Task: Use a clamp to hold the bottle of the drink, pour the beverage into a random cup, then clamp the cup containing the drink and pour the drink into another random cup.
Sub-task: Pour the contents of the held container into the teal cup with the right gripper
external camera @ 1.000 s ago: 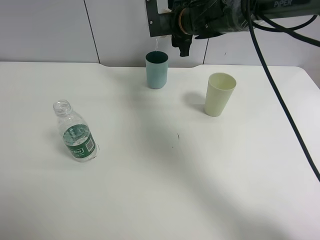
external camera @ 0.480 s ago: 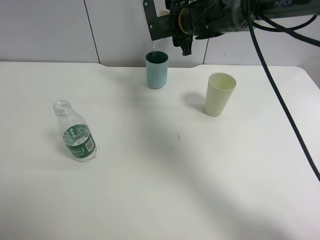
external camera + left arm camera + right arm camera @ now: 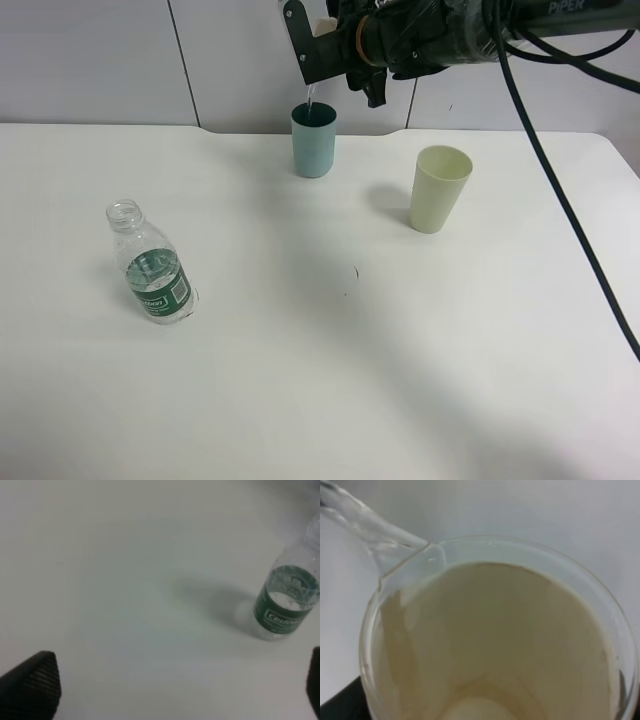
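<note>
Legibly, only two pieces of writing appear: white letters reading "PIPER" on the right arm (image 3: 560, 10), cut by the frame edge, and white print on the green label of the bottle of the drink (image 3: 153, 268), too small to read. That small clear plastic bottle, capless and ribbed, stands upright on the left part of the white desk (image 3: 330, 400), well apart from the cups, with clear liquid in its lower part; the left wrist view shows it (image 3: 287, 602) beyond the left gripper (image 3: 170, 680), whose dark ribbed jaws stand wide apart at the two lower corners and hold nothing. At the far edge of the desk, near the grey wall, the teal cup (image 3: 314, 139) stands upright, a smooth straight-sided tumbler. Above it the right gripper (image 3: 320, 45) has its jaws clamped on the tilted clear cup (image 3: 500, 640), whose cream inside fills the right wrist view; a thin stream of the beverage (image 3: 365, 522) leaves its rim and falls into the teal cup. A pale green cup (image 3: 439, 188), taller and tapered, stands to the right, apart from both. A small dark mark (image 3: 355, 271) lies mid-desk; the near half is open.
</note>
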`<state>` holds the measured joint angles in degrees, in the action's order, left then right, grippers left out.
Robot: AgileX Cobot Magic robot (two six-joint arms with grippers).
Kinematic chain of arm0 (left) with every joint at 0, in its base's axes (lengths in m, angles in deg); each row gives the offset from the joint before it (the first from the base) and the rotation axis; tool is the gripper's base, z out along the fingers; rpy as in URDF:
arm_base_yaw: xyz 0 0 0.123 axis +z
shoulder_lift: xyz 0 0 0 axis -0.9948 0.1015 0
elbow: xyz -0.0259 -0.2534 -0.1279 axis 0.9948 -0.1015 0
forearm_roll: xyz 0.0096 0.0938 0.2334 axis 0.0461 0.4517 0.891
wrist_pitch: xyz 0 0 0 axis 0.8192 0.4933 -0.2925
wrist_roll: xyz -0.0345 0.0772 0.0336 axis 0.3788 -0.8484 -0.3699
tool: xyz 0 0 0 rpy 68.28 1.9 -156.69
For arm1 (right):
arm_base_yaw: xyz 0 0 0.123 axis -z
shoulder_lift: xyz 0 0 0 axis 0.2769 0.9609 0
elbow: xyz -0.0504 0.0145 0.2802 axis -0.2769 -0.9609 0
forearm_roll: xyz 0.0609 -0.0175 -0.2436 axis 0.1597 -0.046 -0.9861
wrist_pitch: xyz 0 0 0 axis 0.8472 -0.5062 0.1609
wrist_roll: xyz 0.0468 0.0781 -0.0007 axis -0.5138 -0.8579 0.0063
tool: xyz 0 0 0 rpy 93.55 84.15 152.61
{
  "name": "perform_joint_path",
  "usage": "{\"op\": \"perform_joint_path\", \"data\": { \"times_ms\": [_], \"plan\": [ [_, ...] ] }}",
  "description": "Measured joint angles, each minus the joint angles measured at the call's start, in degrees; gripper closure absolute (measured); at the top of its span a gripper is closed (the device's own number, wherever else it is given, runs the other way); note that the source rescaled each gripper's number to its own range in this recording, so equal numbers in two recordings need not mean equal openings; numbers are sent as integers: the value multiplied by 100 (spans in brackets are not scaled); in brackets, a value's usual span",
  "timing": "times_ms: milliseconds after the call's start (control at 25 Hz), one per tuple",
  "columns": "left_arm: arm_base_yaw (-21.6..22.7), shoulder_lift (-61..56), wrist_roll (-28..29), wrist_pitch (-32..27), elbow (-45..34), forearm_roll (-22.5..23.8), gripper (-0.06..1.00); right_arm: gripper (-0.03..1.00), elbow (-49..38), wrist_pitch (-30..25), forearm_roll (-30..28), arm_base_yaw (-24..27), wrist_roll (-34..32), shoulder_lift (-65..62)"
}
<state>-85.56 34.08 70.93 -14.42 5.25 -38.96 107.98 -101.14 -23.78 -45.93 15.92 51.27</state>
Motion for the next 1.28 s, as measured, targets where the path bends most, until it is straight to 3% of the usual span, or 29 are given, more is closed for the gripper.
{"op": "perform_joint_path", "data": {
  "times_ms": [360,1000,1280],
  "plan": [
    [0,0,0,0,0,0,-6,97,0,60,-14,0,12,0],
    [0,0,0,0,0,0,-6,97,0,60,-19,0,870,0],
    [0,0,0,-6,0,0,-6,97,0,71,-19,0,456,0]
  ]
}}
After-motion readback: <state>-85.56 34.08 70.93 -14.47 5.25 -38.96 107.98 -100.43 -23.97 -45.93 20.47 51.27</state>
